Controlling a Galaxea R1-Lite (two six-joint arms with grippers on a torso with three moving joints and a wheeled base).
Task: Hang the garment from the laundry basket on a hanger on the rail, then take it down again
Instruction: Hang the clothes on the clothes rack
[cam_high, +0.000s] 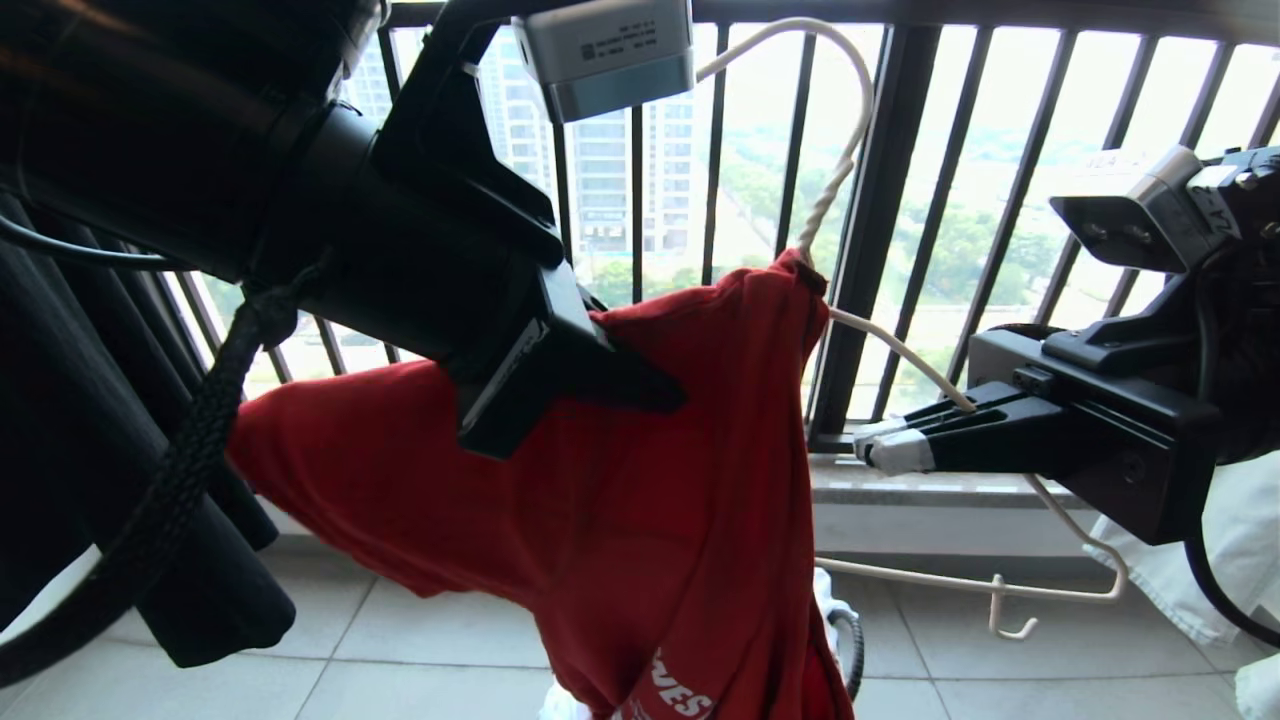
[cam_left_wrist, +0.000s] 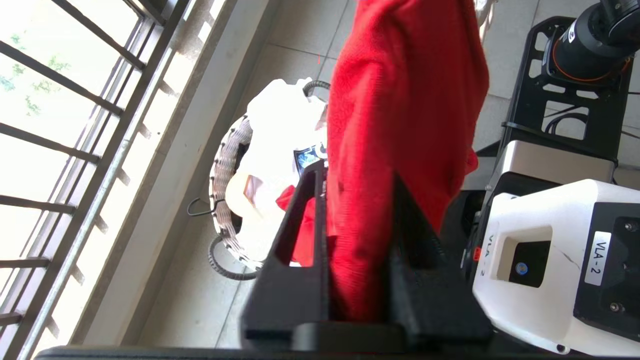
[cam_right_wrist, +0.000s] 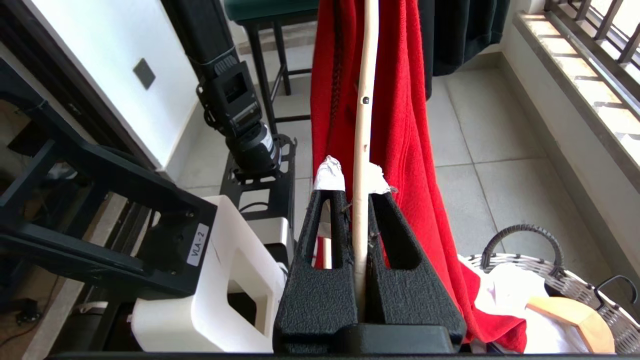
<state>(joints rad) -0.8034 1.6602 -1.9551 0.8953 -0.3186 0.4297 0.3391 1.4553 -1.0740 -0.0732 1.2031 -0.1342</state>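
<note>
- We see the left tool pinching the red garment, draped half over the hanger.
- The right tool clamps the hanger's bare arm, above the laundry basket.

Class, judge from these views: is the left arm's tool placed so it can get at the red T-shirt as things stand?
Probably yes: the left tool already pinches the red T-shirt; nothing blocks it, while the right tool grips the hanger.

Laundry basket on pale tiled floor
</note>
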